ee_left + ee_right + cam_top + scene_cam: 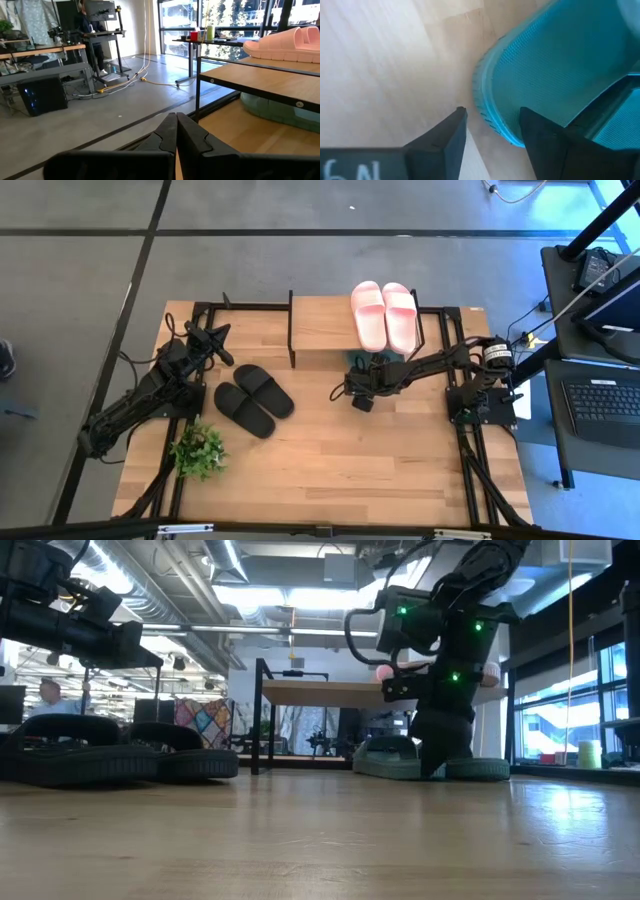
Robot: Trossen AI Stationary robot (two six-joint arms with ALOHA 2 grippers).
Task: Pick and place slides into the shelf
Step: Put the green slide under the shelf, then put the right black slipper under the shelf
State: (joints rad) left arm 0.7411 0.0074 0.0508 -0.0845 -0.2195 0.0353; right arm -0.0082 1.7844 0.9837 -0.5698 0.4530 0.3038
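Note:
Two pale pink slides [384,315] lie side by side on the shelf's wooden top board [320,330]. Teal slides [395,762] rest on the table under that board; one fills the right wrist view [555,65]. My right gripper [492,130] slants down at this slide's rounded end, fingers open, with the sole's rim between them. Two black slides [253,400] lie on the table left of centre. My left gripper [176,135] is shut and level at the far left [220,335], holding nothing. My right gripper stands open over the rounded end rim [487,107] of a teal slide, slanting down from the table's right. One finger [445,137] is clear of it above bare table. The other finger [547,135] overlaps the sole; whether it touches I cannot tell. The slide lies flat on the table.
A small green plant [198,450] stands near the table's front left. The shelf's black frame posts [291,330] rise at the far middle. Bare tabletop [340,460] spreads across the near half. A desk with a laptop [605,405] stands beyond the right edge.

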